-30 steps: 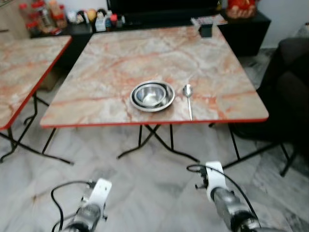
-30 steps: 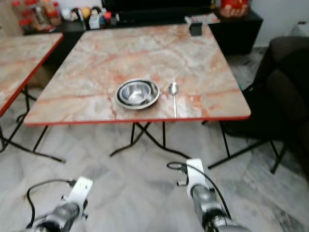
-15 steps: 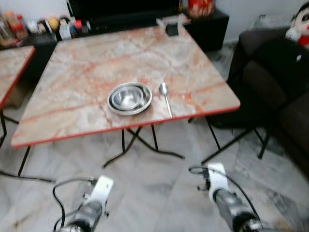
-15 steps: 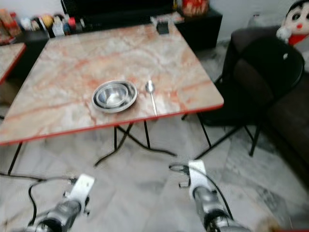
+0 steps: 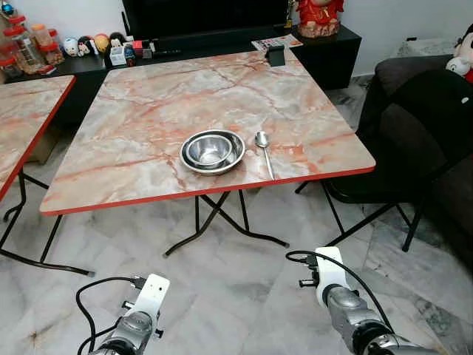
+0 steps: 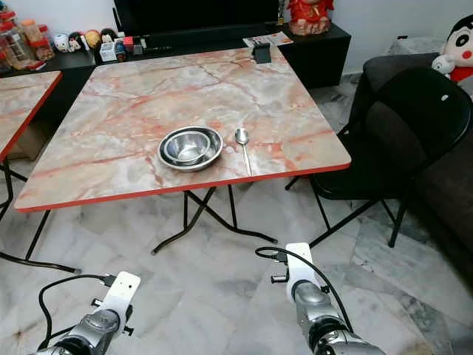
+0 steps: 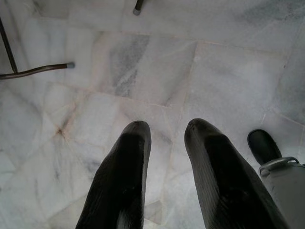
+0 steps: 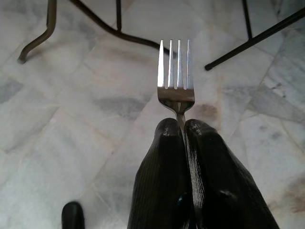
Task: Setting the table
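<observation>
A fork (image 8: 175, 71) is held in the right gripper (image 8: 183, 128), pinched by its neck just below the tines between the two black fingers (image 8: 164, 157), which are closed tight on it; the tines point forward over the marble floor (image 8: 76, 95), and the handle is hidden between the fingers. The fork is judged to be light, stiff and smooth metal, so it could slide or swivel in a pinch taken so near the head; a hold further down the handle would likely steady it, though that cannot be changed without setting it down. The left gripper (image 7: 164, 129) hangs idle over the floor, its fingers (image 7: 128, 157) a narrow way apart and holding nothing. On the table (image 5: 148, 96) ahead, a steel bowl (image 5: 213, 151) is set near the front edge, seemingly two bowls nested, and a spoon (image 5: 263, 149) lies just beside it on the right, apart from the rim; a black chair (image 6: 403, 140) stands at the table's right side. The fork is judged to belong beside the bowl, most likely on its free left side; being thin and flat, it should be laid down low and let go gently, so that it is not dropped onto the hard top.
</observation>
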### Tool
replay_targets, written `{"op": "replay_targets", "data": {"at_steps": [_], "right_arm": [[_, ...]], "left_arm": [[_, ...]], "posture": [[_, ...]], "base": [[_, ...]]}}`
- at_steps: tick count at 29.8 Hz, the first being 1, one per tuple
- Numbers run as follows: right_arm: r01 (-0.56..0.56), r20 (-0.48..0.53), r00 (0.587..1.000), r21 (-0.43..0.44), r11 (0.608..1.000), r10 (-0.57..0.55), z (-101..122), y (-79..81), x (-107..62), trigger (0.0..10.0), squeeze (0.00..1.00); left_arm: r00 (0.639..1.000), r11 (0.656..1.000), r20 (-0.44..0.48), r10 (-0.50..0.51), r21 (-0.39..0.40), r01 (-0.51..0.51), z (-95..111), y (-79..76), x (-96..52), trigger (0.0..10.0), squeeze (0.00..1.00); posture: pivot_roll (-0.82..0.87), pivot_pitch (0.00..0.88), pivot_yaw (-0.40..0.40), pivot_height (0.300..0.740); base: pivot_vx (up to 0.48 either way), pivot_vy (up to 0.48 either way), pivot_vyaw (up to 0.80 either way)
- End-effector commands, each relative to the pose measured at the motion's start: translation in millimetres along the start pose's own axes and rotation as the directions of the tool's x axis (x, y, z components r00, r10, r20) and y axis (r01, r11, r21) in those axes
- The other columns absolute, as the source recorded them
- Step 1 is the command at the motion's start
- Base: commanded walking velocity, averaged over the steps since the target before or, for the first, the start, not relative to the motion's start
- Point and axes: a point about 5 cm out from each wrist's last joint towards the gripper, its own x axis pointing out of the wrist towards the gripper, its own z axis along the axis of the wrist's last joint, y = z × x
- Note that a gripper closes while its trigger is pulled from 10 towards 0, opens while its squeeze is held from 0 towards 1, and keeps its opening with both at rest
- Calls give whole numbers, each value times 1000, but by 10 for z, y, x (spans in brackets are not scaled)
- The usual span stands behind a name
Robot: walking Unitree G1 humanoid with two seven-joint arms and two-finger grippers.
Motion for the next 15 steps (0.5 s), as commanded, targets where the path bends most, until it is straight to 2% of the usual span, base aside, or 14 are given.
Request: {"op": "replay_targets", "data": {"at_steps": [1,7,9,11,15], "right_arm": [[15,38,999,17,1000,-16,42,1,0,10000,0],[42,94,995,-16,999,-40,95,-23,-5,10000,0],[63,188,980,-27,998,-57,429,-186,-4,10000,0],[81,234,970,-37,996,-70,616,-268,-20,10000,0],[88,253,965,-38,995,-75,622,-278,-33,10000,0]], "left_arm": [[1000,1000,-4,4,-1,-4,10,9,2,10000,0],[1000,1000,-3,1,-3,-1,17,0,3,10000,0],[1000,1000,-3,-2,-2,2,20,-6,3,10000,0],[1000,1000,-3,-3,-2,3,22,-10,3,10000,0],[1000,1000,-3,-6,-3,6,24,-15,3,10000,0]], "posture": [[-100,47,68,740],[-110,48,67,740],[-119,50,66,740],[-122,51,65,740],[-120,51,65,740]], "base": [[0,0,0],[0,0,0],[0,0,0],[0,0,0],[0,0,0]]}}
